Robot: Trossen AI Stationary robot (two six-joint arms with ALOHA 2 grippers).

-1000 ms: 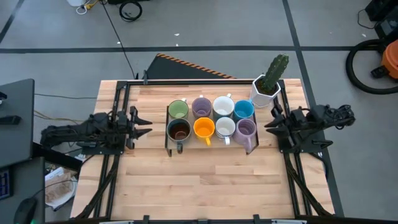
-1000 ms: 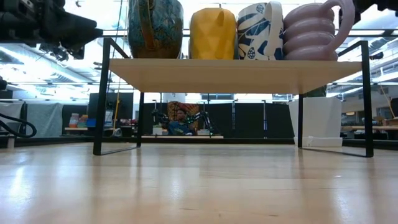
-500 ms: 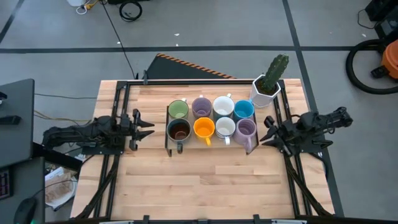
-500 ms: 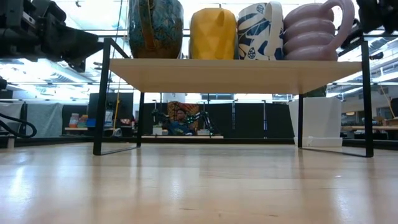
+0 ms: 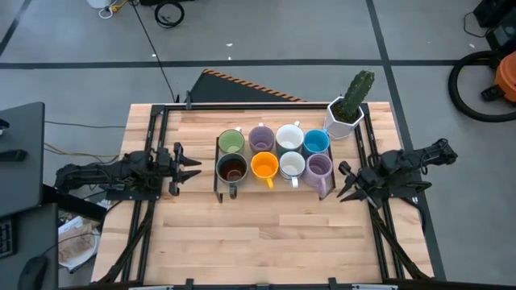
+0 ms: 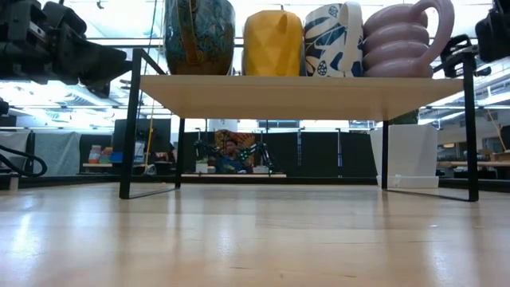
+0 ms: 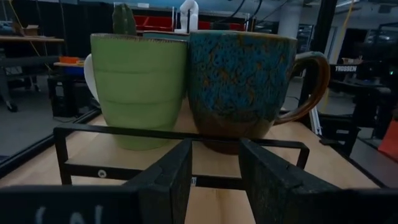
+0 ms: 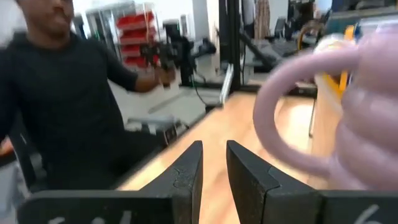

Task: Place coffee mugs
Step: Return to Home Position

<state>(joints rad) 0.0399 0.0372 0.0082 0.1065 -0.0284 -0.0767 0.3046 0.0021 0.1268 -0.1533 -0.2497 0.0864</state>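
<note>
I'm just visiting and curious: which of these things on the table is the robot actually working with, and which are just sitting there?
Part of the job: the eight coffee mugs on the shelf; the left gripper, part open, and right gripper, nearly shut, either side of it.
Just there: the cactus planter; a person beyond the table.

Overhead down, table-level across, wrists near shelf (image 6: 295, 96)

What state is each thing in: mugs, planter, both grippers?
coffee mugs: all eight upright on the shelf, in two rows.
cactus planter: upright on the table, beside the shelf.
left gripper: part open, holding nothing.
right gripper: nearly shut, holding nothing.
</note>
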